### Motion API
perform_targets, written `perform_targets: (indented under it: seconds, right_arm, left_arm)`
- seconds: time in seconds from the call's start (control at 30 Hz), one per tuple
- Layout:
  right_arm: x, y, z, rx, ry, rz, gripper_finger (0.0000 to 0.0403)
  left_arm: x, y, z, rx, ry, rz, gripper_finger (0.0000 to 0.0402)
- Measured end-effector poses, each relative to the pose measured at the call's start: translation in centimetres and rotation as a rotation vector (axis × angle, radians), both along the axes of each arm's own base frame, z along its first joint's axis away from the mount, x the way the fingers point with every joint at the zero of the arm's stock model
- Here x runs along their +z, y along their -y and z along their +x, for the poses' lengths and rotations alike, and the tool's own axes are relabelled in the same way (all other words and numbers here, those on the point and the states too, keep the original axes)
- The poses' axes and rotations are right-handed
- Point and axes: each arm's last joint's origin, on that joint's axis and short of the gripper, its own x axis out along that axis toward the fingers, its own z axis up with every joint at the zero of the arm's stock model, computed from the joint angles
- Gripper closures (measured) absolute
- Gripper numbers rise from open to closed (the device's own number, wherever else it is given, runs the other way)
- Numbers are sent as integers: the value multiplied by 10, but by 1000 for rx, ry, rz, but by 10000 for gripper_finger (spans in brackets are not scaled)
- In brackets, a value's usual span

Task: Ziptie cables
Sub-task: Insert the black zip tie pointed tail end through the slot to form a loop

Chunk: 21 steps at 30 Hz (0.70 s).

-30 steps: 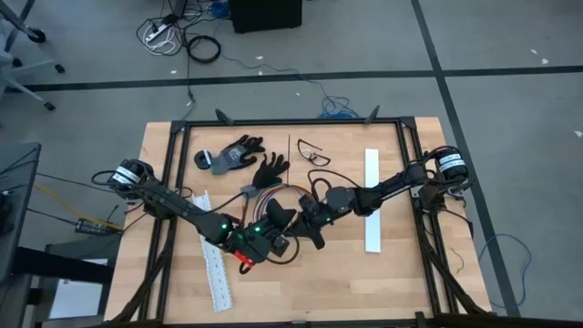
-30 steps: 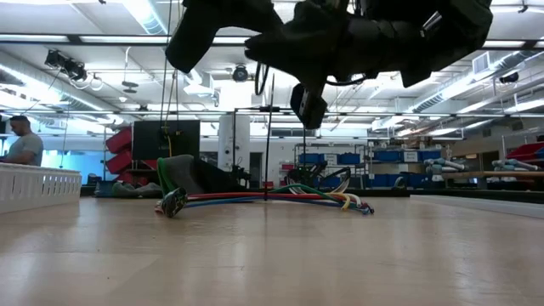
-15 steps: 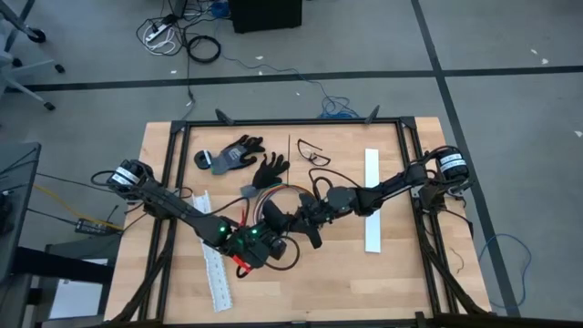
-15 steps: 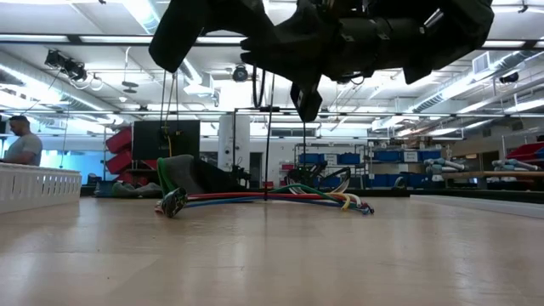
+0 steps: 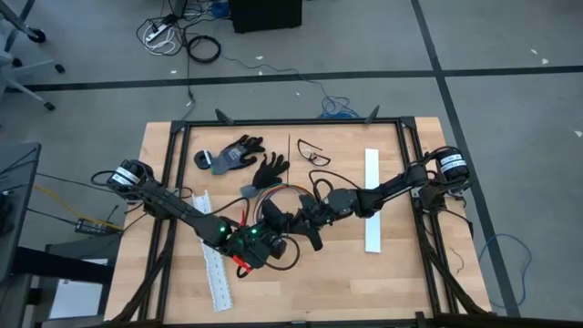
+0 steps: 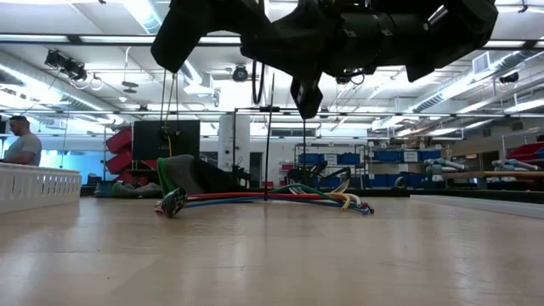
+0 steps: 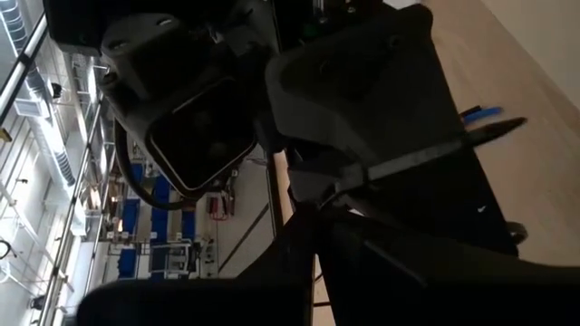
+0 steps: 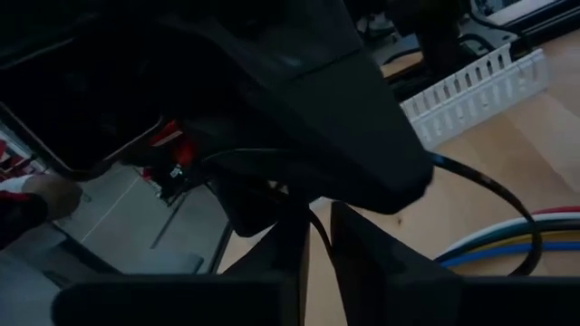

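The cables (image 5: 273, 194), a bundle of thin coloured wires, lie flat on the table behind my grippers; they also show in the low view (image 6: 272, 199) and the right wrist view (image 8: 535, 237). My left gripper (image 5: 284, 222) and my right gripper (image 5: 298, 221) meet tip to tip above the table's middle, well clear of the wood. Each is shut on a thin black ziptie (image 7: 426, 152), which runs between them and is hard to follow against the dark fingers. My left gripper (image 7: 315, 226) pinches the ziptie between its two fingers at one stretch of the strip (image 7: 340, 186). The rest of the strip runs on past the right gripper, clear of the table. My right gripper (image 8: 317, 254) pinches the ziptie between its fingertips at a stretch (image 8: 313, 217) from which the strip curves away toward the left gripper. The strip hangs in the air.
A white slotted strip lies at the left (image 5: 211, 260) and a plain white strip at the right (image 5: 371, 200). Two dark gloves (image 5: 241, 155), a tape roll (image 5: 205, 161) and safety glasses (image 5: 314, 155) lie at the far side. A person (image 6: 19, 143) stands far off.
Both wrists have rolled a little in place, and the two grippers stand slightly closer together over the table's middle. The cables have not moved.
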Motion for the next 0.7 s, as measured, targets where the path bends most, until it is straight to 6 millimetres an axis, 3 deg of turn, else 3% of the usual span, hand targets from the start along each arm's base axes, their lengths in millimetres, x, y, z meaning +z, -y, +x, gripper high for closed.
perform_targets:
  seconds: [0.4,0.7]
  right_arm:
    - [8,-8,-1,63,76,15,372]
    - [4,-8,-2,58,38,3,375]
  left_arm:
    - [1,0,0,-3,6,-2,402]
    - [2,1,1,-23,6,3,401]
